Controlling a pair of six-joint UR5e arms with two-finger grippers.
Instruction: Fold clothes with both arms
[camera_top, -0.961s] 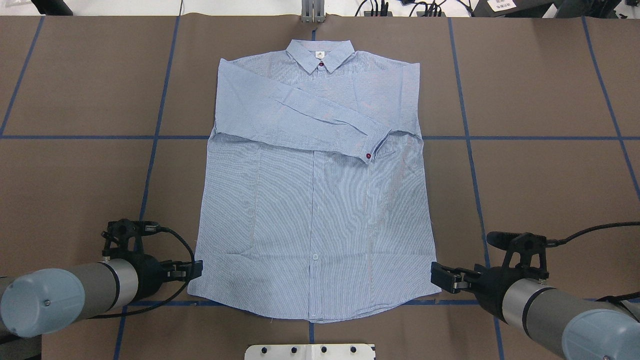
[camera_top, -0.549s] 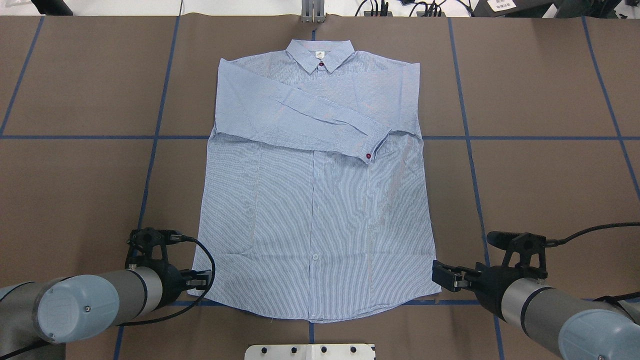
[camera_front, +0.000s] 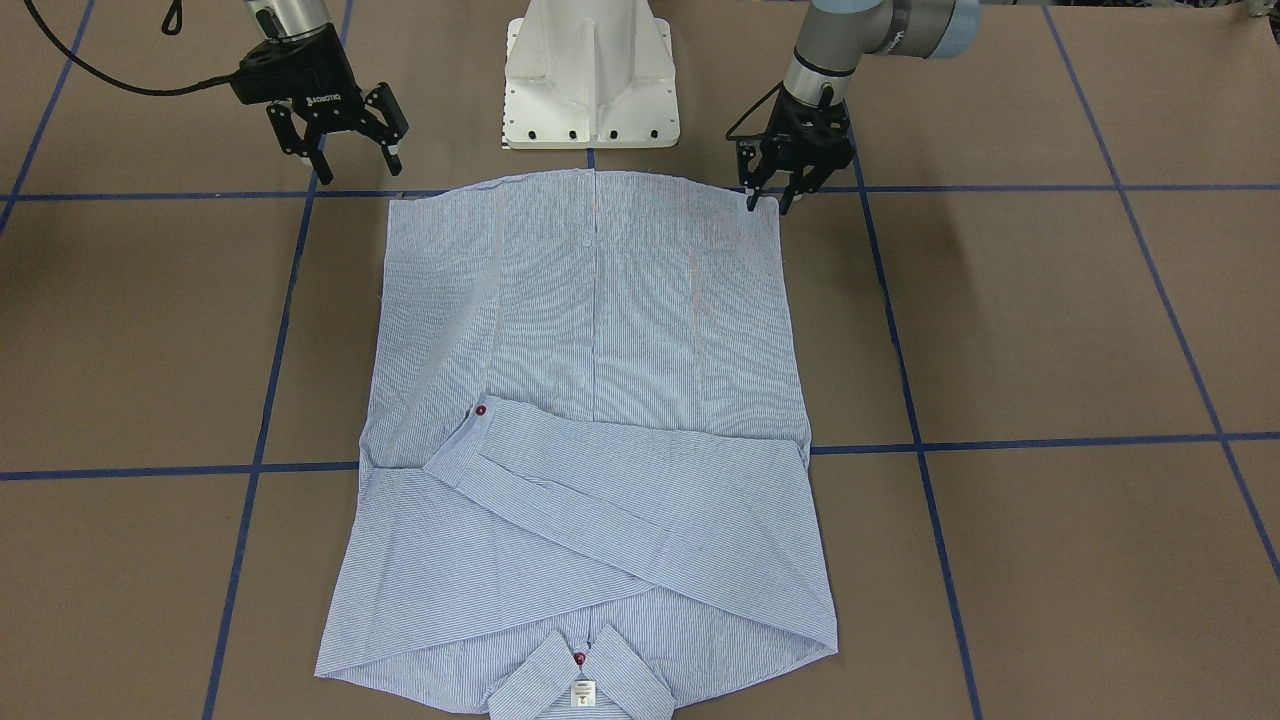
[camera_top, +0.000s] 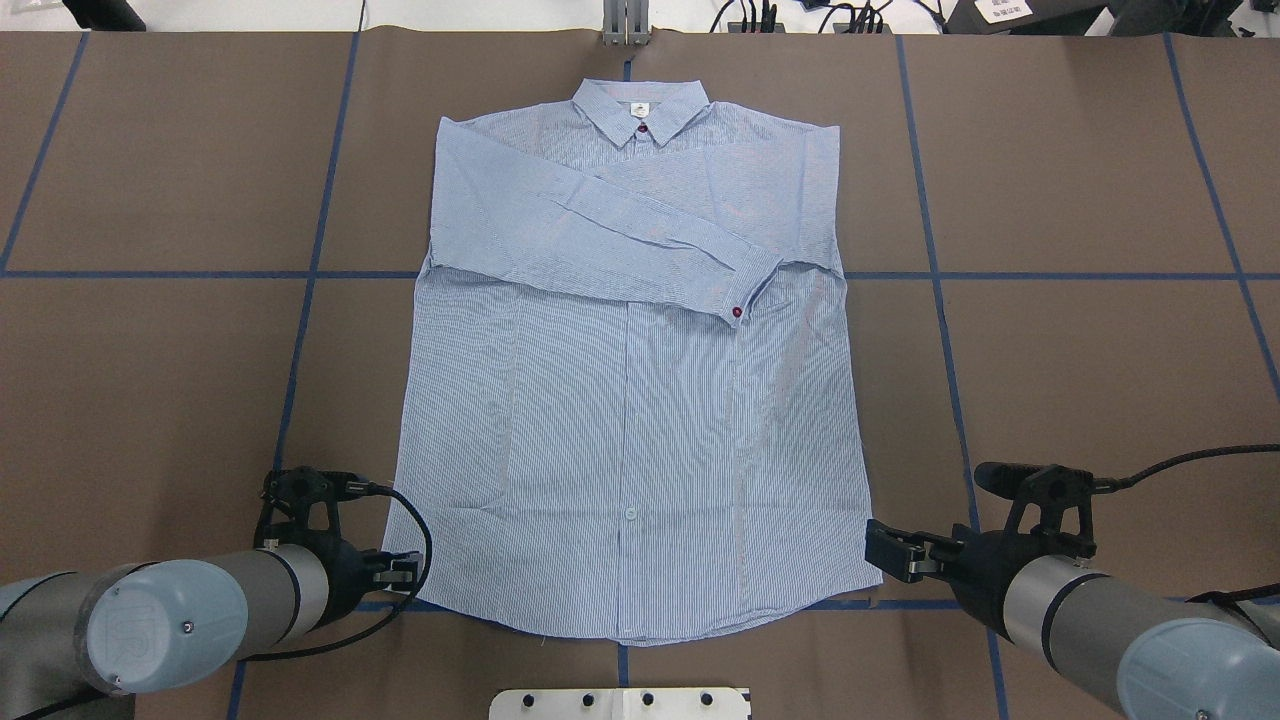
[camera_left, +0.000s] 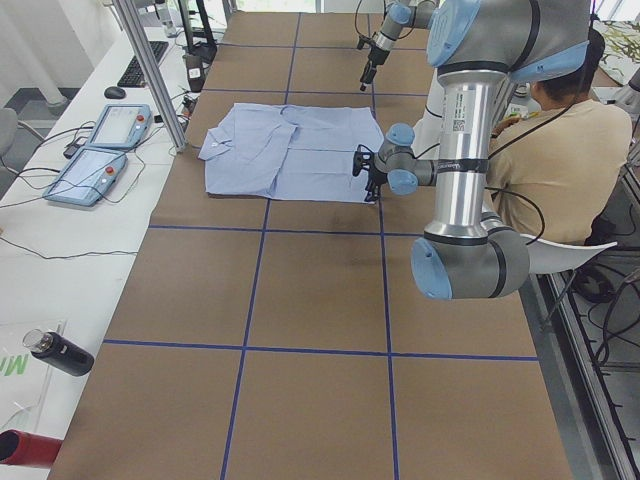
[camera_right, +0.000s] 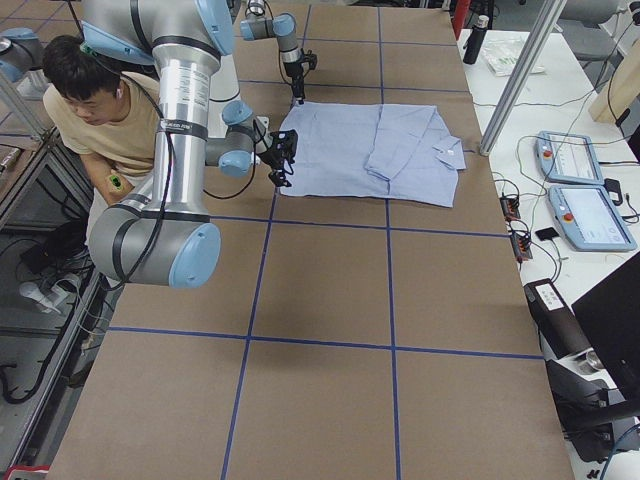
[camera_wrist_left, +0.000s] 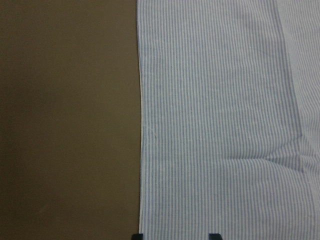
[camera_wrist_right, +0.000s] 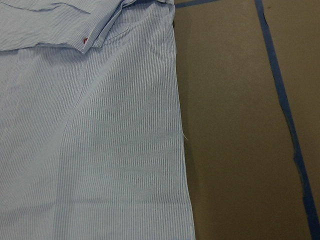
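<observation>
Looking over the brown paper-covered worktop (camera_top: 1100, 150), I see the finely striped shirt (camera_top: 630, 420) flat at its centre, sleeves crossed over the chest. My left gripper (camera_front: 768, 207) tilts down, open, straddling a near hem corner per the wrist view; right gripper (camera_front: 357, 170) spread wide, empty, beside the other.

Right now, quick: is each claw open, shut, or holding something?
Left claw: open, at the shirt's hem corner, gripping nothing.
Right claw: open and empty, just off the other hem corner.
</observation>
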